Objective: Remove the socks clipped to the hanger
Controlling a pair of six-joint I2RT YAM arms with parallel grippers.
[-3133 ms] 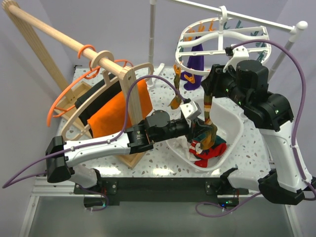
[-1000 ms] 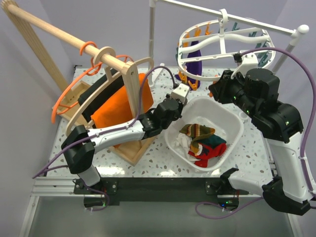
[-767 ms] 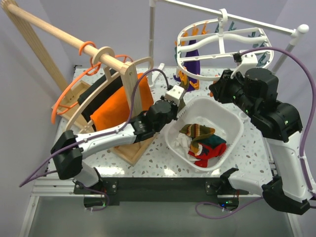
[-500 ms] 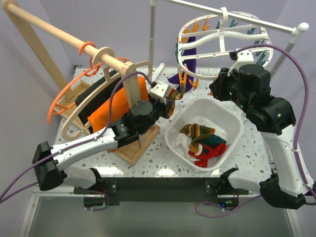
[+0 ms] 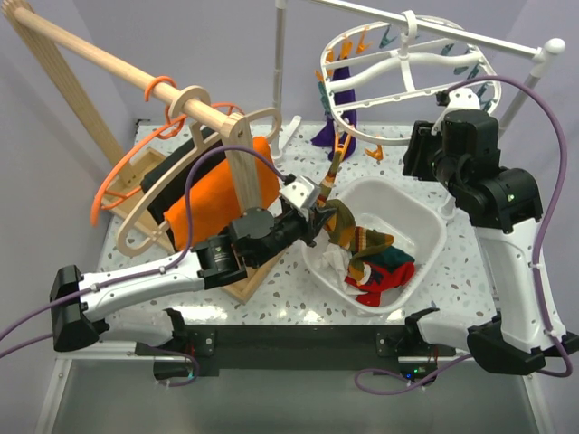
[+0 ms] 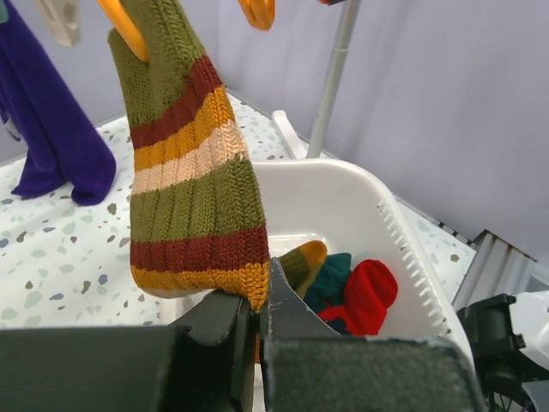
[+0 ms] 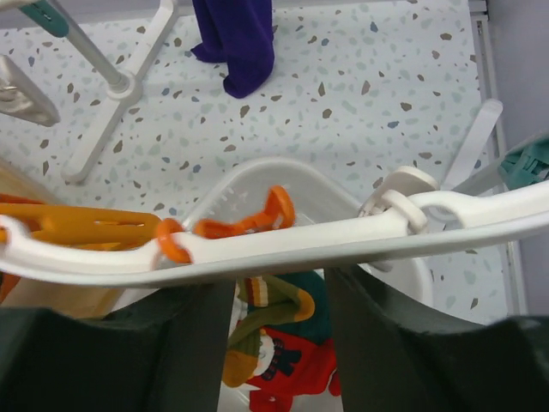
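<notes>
The white oval hanger (image 5: 398, 63) hangs from the rail at the back right. A brown-striped sock (image 5: 336, 185) hangs from one of its orange clips (image 6: 129, 26) and stretches down to the left. My left gripper (image 5: 318, 220) is shut on this sock's lower edge (image 6: 244, 287), beside the white basin (image 5: 432, 210). A purple sock (image 5: 327, 132) hangs behind it. Red, green and striped socks (image 5: 375, 262) lie in the basin. My right gripper (image 5: 414, 155) is open at the hanger's near rim (image 7: 300, 245), which crosses in front of its fingers.
A wooden rack (image 5: 231, 149) with a pole, wooden hangers, orange rings and orange and black cloths stands at the left. The white rail's post (image 5: 279, 54) and feet (image 7: 111, 86) stand behind the basin. A purple cable (image 5: 529, 117) loops over the right arm.
My left gripper has moved from over the basin to its left rim, shut on the striped sock and pulling it taut. The right gripper has moved along the hanger's rim. The hanger has tilted.
</notes>
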